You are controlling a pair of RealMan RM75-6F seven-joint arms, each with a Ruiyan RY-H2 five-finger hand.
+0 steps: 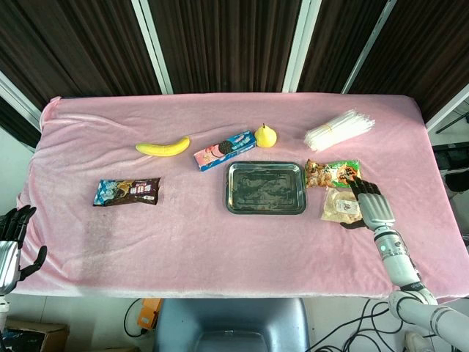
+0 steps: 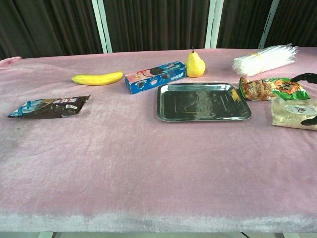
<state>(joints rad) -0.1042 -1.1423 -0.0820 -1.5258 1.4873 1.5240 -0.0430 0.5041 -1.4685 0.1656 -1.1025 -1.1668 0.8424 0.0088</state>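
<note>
Far left, off the desk (image 1: 110,242) edge: left hand (image 1: 11,246), fingers loosely apart, holding nothing, well away from everything. On the pink cloth, going right: dark snack packet (image 1: 127,191), then banana (image 1: 163,147), then blue cookie box (image 1: 224,150) with a pear (image 1: 265,136) just beside its right end. Below these, metal tray (image 1: 264,188), nothing lying in it. Right of the tray: orange-green snack bag (image 1: 333,173), and touching its near edge, the pale clear pouch (image 1: 341,206). Further back, a bundle of clear plastic sleeves (image 1: 339,130).

Right hand (image 1: 371,202) at the right end, palm down, fingers (image 1: 364,192) close together and laid over the right side of the pale clear pouch, tips reaching the corner of the orange-green snack bag; thumb out low, beside the pouch's near right corner. Gripping nothing yet, as far as can be judged; in the chest view only dark fingertips (image 2: 306,77) at the frame edge.

Probably settling for a grasp on the pouch. To do it well: press down lightly so the slippery film does not slide on the cloth, draw fingers and thumb together across the pouch's right edge only, and keep the tips clear of the neighbouring bag so that both are not pinched at once.
</note>
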